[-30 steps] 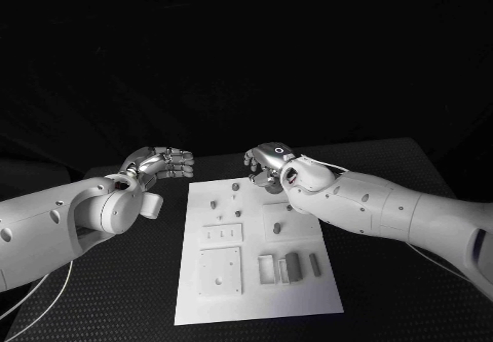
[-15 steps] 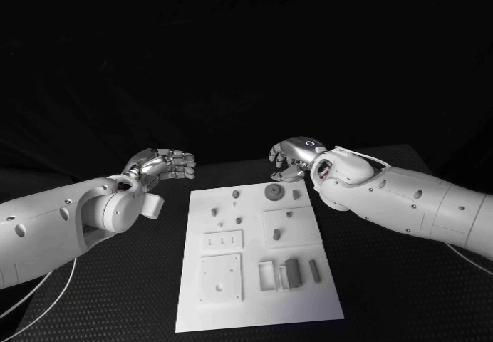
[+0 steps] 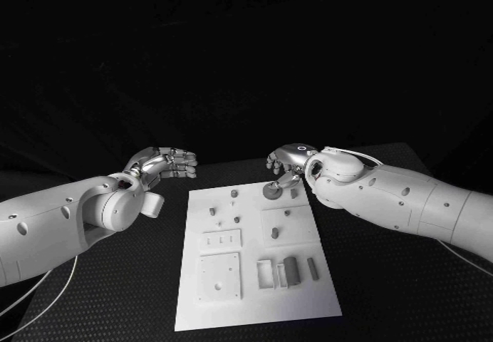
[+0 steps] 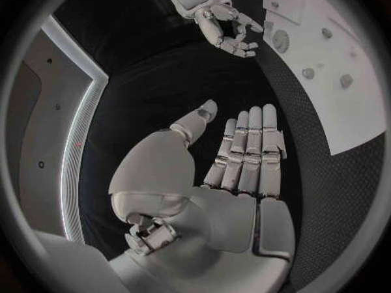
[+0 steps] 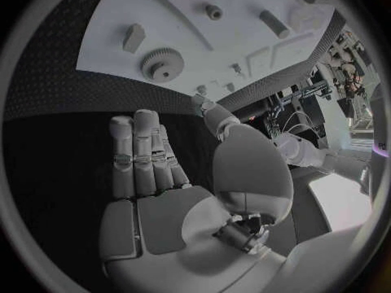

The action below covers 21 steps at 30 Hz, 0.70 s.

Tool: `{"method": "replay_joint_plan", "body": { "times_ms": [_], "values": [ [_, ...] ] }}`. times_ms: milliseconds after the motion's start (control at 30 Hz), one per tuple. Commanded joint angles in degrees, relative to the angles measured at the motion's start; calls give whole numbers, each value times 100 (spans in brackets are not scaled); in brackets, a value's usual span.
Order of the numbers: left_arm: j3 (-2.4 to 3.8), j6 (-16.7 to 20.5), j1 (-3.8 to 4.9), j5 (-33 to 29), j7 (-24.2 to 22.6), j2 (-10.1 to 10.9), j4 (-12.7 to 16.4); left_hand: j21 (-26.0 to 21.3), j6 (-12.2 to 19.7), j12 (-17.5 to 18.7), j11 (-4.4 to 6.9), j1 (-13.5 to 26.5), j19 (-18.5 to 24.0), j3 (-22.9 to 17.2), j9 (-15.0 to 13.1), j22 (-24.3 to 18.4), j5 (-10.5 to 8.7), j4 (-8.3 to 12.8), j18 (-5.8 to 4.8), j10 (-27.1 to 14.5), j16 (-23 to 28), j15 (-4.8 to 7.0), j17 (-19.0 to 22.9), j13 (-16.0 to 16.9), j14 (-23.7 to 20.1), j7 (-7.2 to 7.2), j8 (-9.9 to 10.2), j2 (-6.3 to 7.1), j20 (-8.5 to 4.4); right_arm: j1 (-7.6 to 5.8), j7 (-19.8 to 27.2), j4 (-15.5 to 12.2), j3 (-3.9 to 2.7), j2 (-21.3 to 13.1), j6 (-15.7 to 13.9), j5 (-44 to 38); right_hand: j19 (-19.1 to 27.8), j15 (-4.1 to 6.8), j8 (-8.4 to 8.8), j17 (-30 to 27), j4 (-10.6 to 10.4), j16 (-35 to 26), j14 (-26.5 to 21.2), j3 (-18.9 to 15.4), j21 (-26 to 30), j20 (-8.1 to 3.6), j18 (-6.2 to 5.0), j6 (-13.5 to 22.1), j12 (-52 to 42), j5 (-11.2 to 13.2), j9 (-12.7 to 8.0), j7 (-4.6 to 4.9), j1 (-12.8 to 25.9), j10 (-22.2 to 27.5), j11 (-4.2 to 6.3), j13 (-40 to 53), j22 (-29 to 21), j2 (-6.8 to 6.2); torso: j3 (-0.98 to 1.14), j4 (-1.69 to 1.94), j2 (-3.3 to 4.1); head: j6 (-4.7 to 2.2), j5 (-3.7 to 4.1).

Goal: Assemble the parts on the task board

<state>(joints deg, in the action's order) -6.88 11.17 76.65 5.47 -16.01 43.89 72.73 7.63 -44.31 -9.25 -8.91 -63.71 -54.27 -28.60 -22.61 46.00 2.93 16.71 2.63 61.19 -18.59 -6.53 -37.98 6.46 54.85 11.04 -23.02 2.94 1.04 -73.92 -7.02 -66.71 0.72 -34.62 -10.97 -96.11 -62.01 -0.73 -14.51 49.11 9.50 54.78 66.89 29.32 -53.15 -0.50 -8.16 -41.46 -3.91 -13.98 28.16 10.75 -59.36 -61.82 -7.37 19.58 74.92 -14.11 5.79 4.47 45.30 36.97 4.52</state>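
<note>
The white task board (image 3: 257, 292) lies in the middle of the black table. A grey gear (image 3: 272, 191) lies flat near its far right corner, also seen as the gear (image 5: 161, 65) and the gear (image 4: 281, 40) in the wrist views. My right hand (image 3: 290, 162) hovers just above the gear, fingers curled, holding nothing. My left hand (image 3: 164, 164) hangs off the board's far left corner, its fingers (image 4: 248, 153) straight and side by side, palm bare. Small grey pegs (image 3: 234, 193) stand on the board.
Nearer me on the board (image 5: 244, 19) are recessed square plates (image 3: 220, 274) and grey cylinders lying flat. A short peg (image 3: 276, 232) stands in a square recess at mid-right. Black table (image 3: 411, 285) surrounds the board on all sides.
My right hand has moved right, but is still just above the gear. The left hand has stayed put.
</note>
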Motion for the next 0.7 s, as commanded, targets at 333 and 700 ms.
{"method": "replay_joint_plan", "body": {
  "times_ms": [333, 700],
  "values": [
    [3, -139, -1, 36, -54, -21, 39, -45, -21, 53, -1, 70, -12, 73, 19, -11, 3, 0, 72, 13, 38, -44, -13, -7, 3, 26, 41, 19, 20, 83, -2, 314, 142, 245, 251, -472, 93, 11, -64, -11, 48, 25, -90, -83, 21, 19, -684, -78, -20, 14, 8, 46, -139, -40, 30, 6, 94, 0, -20, 377, 14, 55, -18],
    [3, -147, -1, 36, -34, -10, 50, -54, -11, 65, -6, 90, -9, 93, 26, -12, 3, 0, 72, 6, 49, -46, -18, -10, -1, 31, 50, 28, 21, 118, -24, 507, 229, 353, 162, -735, 64, 360, -238, -109, 104, 95, -196, -350, -6, 23, -684, -239, -1593, 4, 12, -183, -244, -253, 422, 2676, 114, 135, -12, 361, 13, 81, -38]
  ]
}}
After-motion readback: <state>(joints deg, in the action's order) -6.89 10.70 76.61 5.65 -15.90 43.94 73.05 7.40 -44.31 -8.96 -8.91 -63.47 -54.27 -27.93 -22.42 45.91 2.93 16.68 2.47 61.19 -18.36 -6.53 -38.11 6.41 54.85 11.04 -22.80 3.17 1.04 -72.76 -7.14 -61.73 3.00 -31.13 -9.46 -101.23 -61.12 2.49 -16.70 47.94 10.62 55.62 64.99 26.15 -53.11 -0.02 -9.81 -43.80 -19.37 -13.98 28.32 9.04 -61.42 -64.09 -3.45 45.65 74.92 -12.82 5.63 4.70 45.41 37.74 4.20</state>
